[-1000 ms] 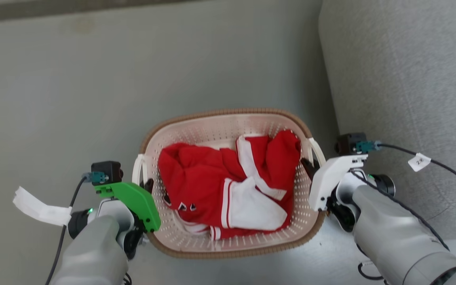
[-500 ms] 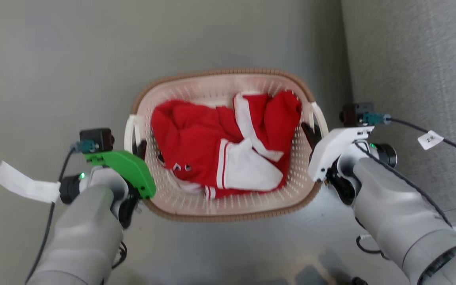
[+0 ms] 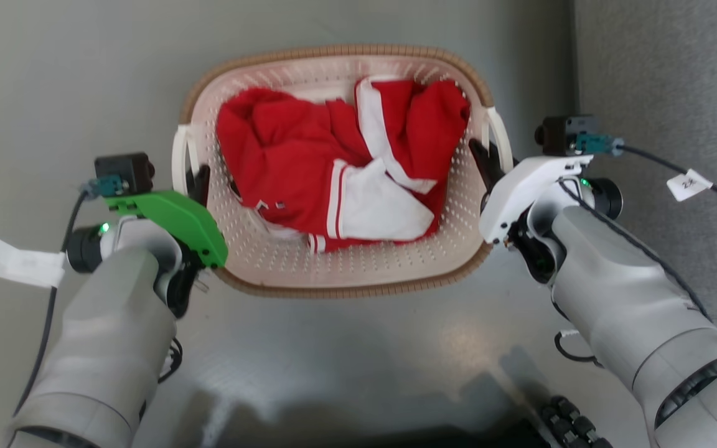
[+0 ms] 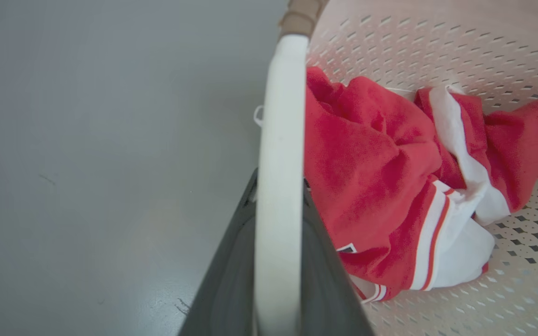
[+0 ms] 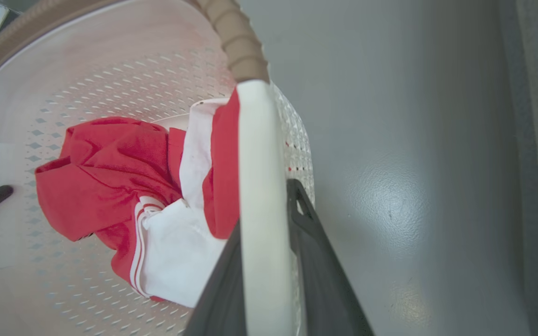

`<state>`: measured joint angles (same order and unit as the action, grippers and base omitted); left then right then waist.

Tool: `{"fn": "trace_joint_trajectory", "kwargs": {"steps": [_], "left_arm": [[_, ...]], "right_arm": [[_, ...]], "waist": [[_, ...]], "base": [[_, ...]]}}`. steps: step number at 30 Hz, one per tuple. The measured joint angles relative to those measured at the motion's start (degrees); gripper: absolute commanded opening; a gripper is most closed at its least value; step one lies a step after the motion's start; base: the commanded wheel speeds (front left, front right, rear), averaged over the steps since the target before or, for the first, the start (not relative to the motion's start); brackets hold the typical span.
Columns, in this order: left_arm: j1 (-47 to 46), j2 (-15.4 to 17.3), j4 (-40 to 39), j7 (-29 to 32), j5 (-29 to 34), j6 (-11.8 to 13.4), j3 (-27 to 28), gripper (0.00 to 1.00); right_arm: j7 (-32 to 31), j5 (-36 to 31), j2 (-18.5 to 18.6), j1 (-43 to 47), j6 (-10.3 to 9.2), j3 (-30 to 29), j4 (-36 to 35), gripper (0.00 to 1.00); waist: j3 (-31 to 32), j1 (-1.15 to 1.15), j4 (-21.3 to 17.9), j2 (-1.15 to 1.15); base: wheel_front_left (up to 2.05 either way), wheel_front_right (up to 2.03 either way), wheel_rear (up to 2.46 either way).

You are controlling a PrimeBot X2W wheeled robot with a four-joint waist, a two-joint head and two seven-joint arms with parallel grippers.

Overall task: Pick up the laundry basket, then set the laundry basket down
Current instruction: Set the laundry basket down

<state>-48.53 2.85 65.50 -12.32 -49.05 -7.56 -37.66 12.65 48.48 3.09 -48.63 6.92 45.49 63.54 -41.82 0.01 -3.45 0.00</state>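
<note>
Now left hand [image 3: 198,180], right hand [image 3: 486,158] grip laundry basket [image 3: 358,264].

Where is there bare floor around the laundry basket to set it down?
The widest bare floor lies left of the laundry basket. Another open patch lies nearer the robot, between the left forearm and right forearm. Crowded on the right: a narrow floor strip separates the basket's handle from the grey upholstered block.
</note>
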Motion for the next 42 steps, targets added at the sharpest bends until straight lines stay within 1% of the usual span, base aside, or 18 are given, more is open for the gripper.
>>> {"fn": "trace_joint_trajectory", "kwargs": {"steps": [8, 15, 32, 33, 34, 35, 36, 37, 42], "left_arm": [[-1.96, 0.49, -0.74, -0.44, 0.55, 0.00, 0.03, 0.00], [-3.14, 0.56, -0.79, -0.94, 0.91, 0.00, -0.08, 0.00], [-3.88, 0.44, 0.31, -1.59, 1.00, 0.00, -0.69, 0.00], [-3.91, 0.40, 0.34, -1.59, 1.00, 0.00, -0.69, 0.00], [-4.02, 0.34, 0.38, -1.59, 1.00, 0.00, -0.70, 0.00], [-4.05, 0.34, 0.41, -1.60, 1.00, 0.00, -0.71, 0.00], [-4.07, 0.32, 0.44, -1.60, 1.00, 0.00, -0.73, 0.26], [-4.08, 0.31, 0.48, -1.60, 0.99, 0.00, -0.70, 1.00], [-4.63, 0.48, 0.70, -1.91, 1.01, 0.00, -1.00, 1.00]], "right_arm": [[0.49, 1.02, 0.34, -0.98, 0.00, -0.15, -0.81, 0.00], [1.01, 1.41, 0.42, -1.79, 0.00, -0.24, -0.90, 0.00], [1.29, 2.04, 0.44, -2.59, 0.00, 0.83, -0.69, 0.00], [1.37, 2.05, 0.44, -2.60, 0.00, 0.87, -0.62, 0.11], [1.44, 2.09, 0.45, -2.67, 0.00, 0.94, -0.51, 0.11], [1.44, 2.09, 0.45, -2.75, 0.00, 0.97, -0.46, 0.17], [1.44, 2.09, 0.45, -2.83, 0.00, 1.00, -0.41, 0.39], [1.45, 2.09, 0.45, -2.94, 0.02, 1.02, -0.37, 1.00], [1.53, 2.42, 0.46, -3.17, 0.18, 1.08, 0.16, 1.00]], "waist": [[-4.59, 0.00, -0.33, 0.00], [-7.42, 0.00, -0.36, 0.00], [-10.46, 0.00, 0.23, 0.00], [-10.51, 0.00, 0.25, 0.00], [-10.58, 0.00, 0.29, 0.00], [-10.61, 0.00, 0.31, 0.00], [-10.62, 0.00, 0.33, 0.00], [-10.63, 0.00, 0.33, 0.00], [-10.56, 0.00, 0.39, 0.00]], "base": [[0.00, 0.00, 0.00], [0.00, 0.00, 0.00], [0.00, 0.00, 0.00], [0.00, 0.00, 0.00], [0.00, 0.00, 0.00], [0.00, 0.00, 0.00], [0.00, 0.00, 0.00], [0.00, 0.00, 0.00], [0.00, 0.00, 0.00]]}}
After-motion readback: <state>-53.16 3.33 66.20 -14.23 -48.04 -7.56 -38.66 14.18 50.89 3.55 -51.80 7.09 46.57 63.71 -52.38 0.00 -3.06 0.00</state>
